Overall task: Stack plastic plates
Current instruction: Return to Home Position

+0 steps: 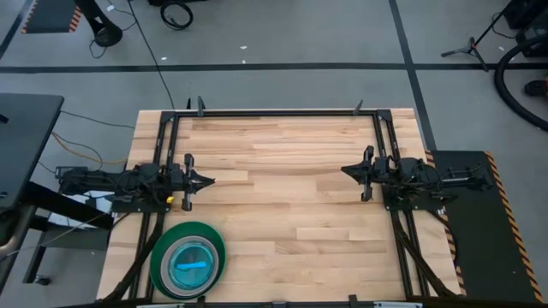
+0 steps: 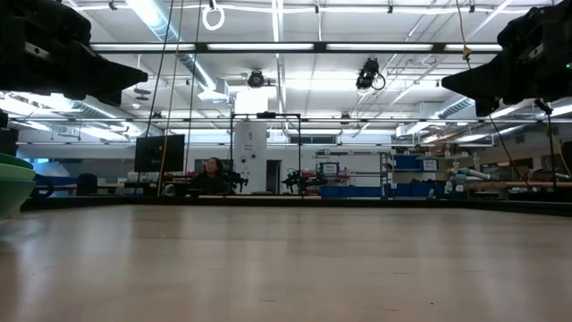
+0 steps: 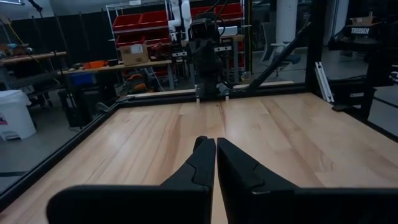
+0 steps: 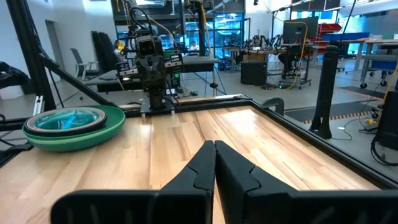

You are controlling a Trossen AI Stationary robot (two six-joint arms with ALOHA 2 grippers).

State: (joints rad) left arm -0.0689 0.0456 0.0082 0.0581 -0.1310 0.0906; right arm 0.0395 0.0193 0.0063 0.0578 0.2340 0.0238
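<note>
- The plastic plates (image 1: pixel 188 259) are being shown as one stack at the table's (image 1: pixel 282 145) 7 o'clock, cyan uppermost.
- Stacking is being judged done; only parking the arms is being called for.
- The left gripper (image 1: pixel 208 180) at 9 o'clock and the right gripper (image 1: pixel 345 170) at 3 o'clock are being held pinched together, empty.
- Nothing is being seen in their way.

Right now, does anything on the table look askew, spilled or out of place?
Nothing stands out. The plate stack sits nested and level on the table; left pincer and right pincer are shut, clear of it.
</note>
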